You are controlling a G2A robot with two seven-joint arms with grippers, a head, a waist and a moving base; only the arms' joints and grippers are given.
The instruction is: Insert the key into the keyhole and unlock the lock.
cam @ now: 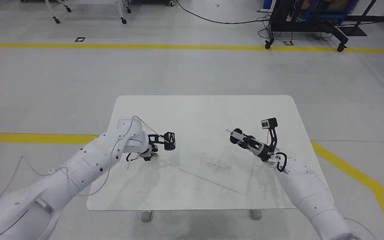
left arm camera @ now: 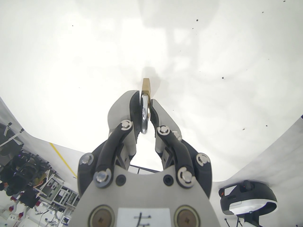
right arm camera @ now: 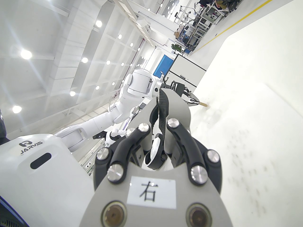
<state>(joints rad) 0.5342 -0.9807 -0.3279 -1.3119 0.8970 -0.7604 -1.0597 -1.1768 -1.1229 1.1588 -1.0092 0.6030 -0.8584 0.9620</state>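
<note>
Brass-tipped and chrome-looped, the piece [left arm camera: 146, 86] pinched in the left gripper [left arm camera: 144, 100] is best kept firmly clamped and level while the arms are brought together over the table [left arm camera: 71, 48], so that key and keyhole are lined up on one axis before any push is given; whether it is lock or key cannot be told. It is held edge-on, the brass end jutting beyond the fingertips close to the tabletop, the loop lying back between the pads. The right gripper [right arm camera: 159, 95] is pressed together, well apart from it, with a thin piece pinched between its fingers.
</note>
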